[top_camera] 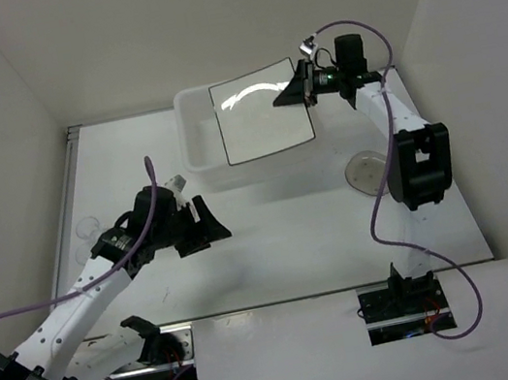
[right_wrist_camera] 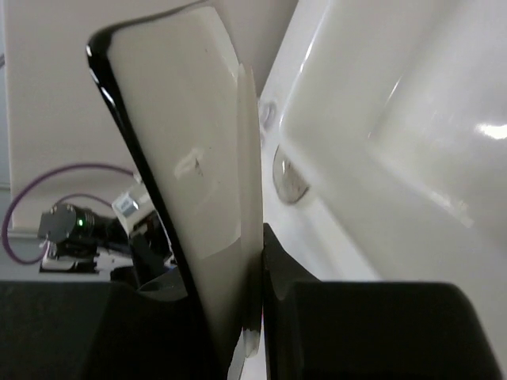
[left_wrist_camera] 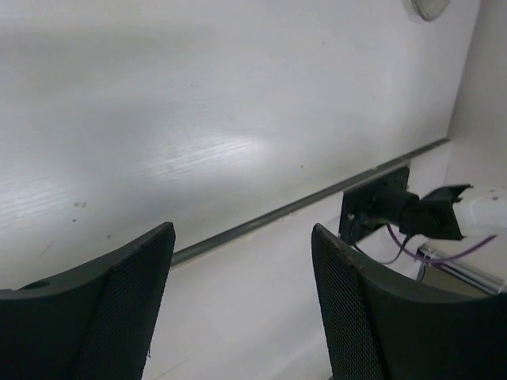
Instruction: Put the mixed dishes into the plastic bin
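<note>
My right gripper [top_camera: 300,89] is shut on the right edge of the square white plate [top_camera: 261,115] with a thin dark rim. It holds the plate tilted over the translucent plastic bin [top_camera: 194,141] at the back. In the right wrist view the plate [right_wrist_camera: 190,158] stands edge-on between the jaws of my right gripper [right_wrist_camera: 238,273], with the bin [right_wrist_camera: 396,119] beside it. A small round speckled dish [top_camera: 367,172] lies on the table right of the bin; it also shows in the left wrist view. My left gripper [top_camera: 206,224] is open and empty above the table's left middle [left_wrist_camera: 242,237].
Two faint translucent round dishes [top_camera: 86,225] lie near the left wall. White walls close in the table on the left, back and right. The right arm's base mount [left_wrist_camera: 380,207] and cables sit at the near edge.
</note>
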Action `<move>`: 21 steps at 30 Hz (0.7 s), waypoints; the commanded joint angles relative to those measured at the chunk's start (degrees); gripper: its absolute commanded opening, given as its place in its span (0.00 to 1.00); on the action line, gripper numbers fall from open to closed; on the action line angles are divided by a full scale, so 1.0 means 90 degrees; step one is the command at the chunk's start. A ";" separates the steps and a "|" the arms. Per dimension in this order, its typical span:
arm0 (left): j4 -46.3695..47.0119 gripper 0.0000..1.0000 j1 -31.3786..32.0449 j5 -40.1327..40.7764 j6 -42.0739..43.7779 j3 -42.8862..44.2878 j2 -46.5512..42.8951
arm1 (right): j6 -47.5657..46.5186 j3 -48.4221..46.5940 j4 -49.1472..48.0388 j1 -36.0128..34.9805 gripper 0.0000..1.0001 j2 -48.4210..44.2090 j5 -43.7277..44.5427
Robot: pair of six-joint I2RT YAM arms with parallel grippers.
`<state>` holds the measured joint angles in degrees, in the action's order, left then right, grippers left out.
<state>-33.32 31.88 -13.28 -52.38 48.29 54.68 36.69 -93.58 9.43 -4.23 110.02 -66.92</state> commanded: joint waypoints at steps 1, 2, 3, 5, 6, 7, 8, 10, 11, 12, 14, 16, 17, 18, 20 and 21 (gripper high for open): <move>-0.0311 0.77 -0.0250 0.0157 0.0721 0.0512 0.0417 | 0.0679 -0.1669 -0.0853 0.0001 0.00 0.0761 -0.0193; -0.0311 0.77 -0.0251 0.0157 0.0780 0.0571 0.0496 | 0.0496 -0.2465 -0.0524 -0.0067 0.00 0.1064 -0.0192; -0.0369 0.77 -0.0357 0.0157 0.0868 0.0572 0.0497 | 0.0281 -0.2899 -0.0231 -0.0067 0.00 0.1357 -0.0095; -0.0370 0.77 -0.0524 0.0157 0.0927 0.0717 0.0672 | -0.0130 -0.4048 0.0384 -0.0145 0.00 0.2158 -0.0036; -0.0428 0.79 -0.0602 0.0157 0.0927 0.0718 0.0741 | -0.0247 -0.4403 0.0542 -0.0145 0.00 0.2383 0.0032; -0.0429 0.79 -0.0661 0.0157 0.0927 0.0718 0.0741 | -0.0345 -0.4716 0.0660 -0.0223 0.00 0.2830 0.0033; -0.0429 0.80 -0.0797 0.0099 0.0927 0.0718 0.0741 | -0.0423 -0.5241 0.0719 -0.0223 0.00 0.3018 0.0091; -0.0506 0.80 -0.0934 0.0031 0.0869 0.0718 0.0800 | -0.0482 -0.5665 0.0788 -0.0340 0.00 0.3544 0.0169; -0.0507 0.80 -0.1051 -0.0057 0.0869 0.0718 0.0800 | -0.0483 -0.5966 0.0846 -0.0341 0.00 0.3692 0.0169; -0.0565 0.80 -0.1052 -0.0058 0.0801 0.0718 0.0800 | -0.0550 -0.6085 0.0847 -0.0408 0.00 0.3820 0.0169; -0.0623 0.80 -0.1198 -0.0116 0.0713 0.0718 0.0723 | -0.0551 -0.6300 0.0905 -0.0409 0.00 0.4112 0.0227; -0.0624 0.82 -0.1198 -0.0175 0.0547 0.0553 0.0557 | -0.0551 -0.6369 0.0905 -0.0409 0.00 0.4172 0.0228; -0.0624 0.82 -0.1276 -0.0175 0.0382 0.0494 0.0421 | -0.0551 -0.6428 0.1012 -0.0409 0.00 0.4269 0.0228; -0.0624 0.82 -0.1276 -0.0175 0.0294 0.0426 0.0342 | -0.0619 -0.6428 0.1129 -0.0409 0.00 0.4328 0.0228; -0.0565 0.82 -0.1345 -0.0175 0.0049 0.0298 0.0118 | -0.0784 -0.6428 0.1314 -0.0409 0.00 0.4387 0.0490; -0.0565 0.82 -0.1412 -0.0175 -0.0009 0.0211 0.0049 | -0.0853 -0.6428 0.1518 -0.0409 0.00 0.4387 0.0588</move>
<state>-38.35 20.27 -13.76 -49.23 51.55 58.08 29.43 -145.91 22.74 -7.86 152.00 -60.16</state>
